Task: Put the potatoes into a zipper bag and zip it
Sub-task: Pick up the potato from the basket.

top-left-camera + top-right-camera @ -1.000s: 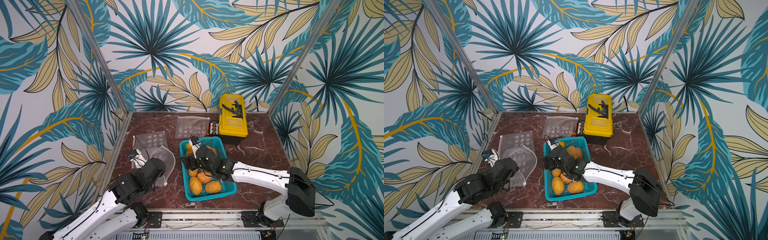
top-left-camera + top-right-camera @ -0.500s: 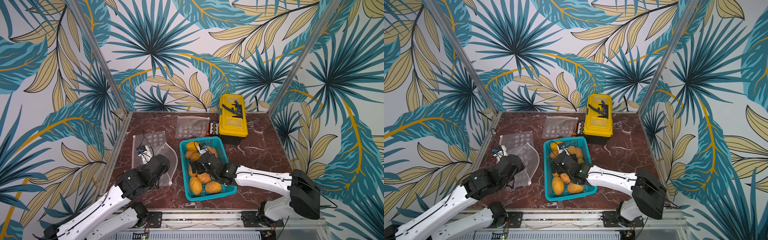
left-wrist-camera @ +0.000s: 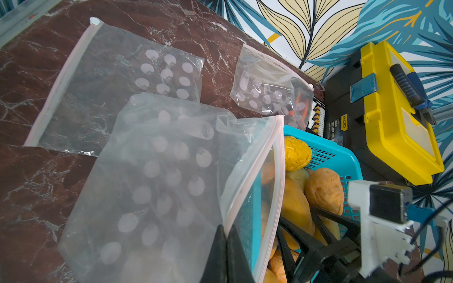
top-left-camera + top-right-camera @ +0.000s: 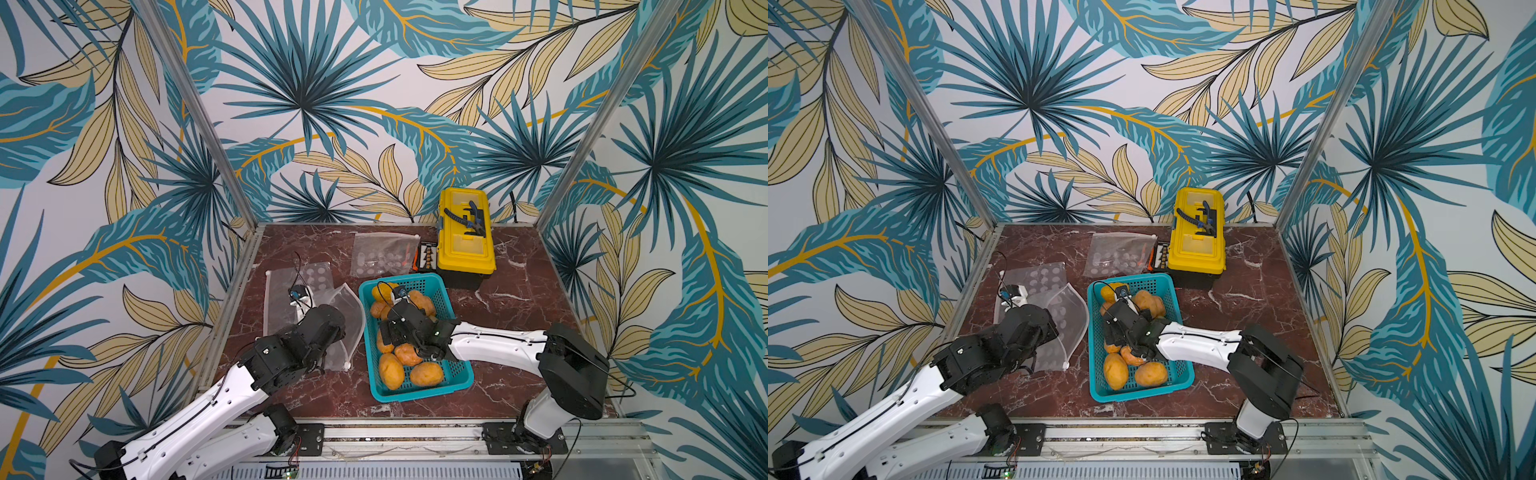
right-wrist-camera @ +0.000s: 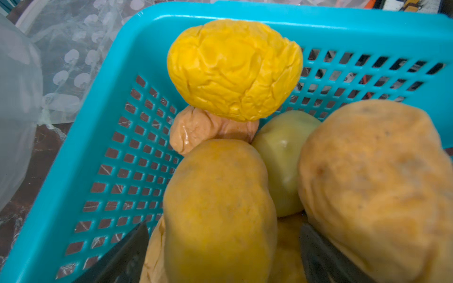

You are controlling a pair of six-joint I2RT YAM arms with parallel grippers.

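Note:
Several yellow-orange potatoes (image 4: 390, 370) (image 4: 1115, 370) lie in a teal basket (image 4: 419, 395) (image 4: 1142, 392) in both top views. My right gripper (image 5: 223, 226) (image 4: 392, 332) reaches into the basket and is open. Its fingers stand on either side of one potato (image 5: 218, 196), with a gap on each side. My left gripper (image 3: 226, 229) is shut on the rim of a clear dotted zipper bag (image 3: 159, 183) (image 4: 349, 316). It holds the mouth open beside the basket's left wall. Something pale shows blurred through the bag's near end.
A second flat zipper bag (image 4: 282, 291) lies left of the held one. A third bag (image 4: 382, 253) lies at the back. A yellow toolbox (image 4: 465, 241) with pliers on its lid stands behind the basket, a black bit case (image 4: 427, 257) beside it. Metal frame rails border the marble table.
My left arm has carried the bag's rim back and rightward, up against the basket. My right gripper has shifted within the basket and now straddles a potato.

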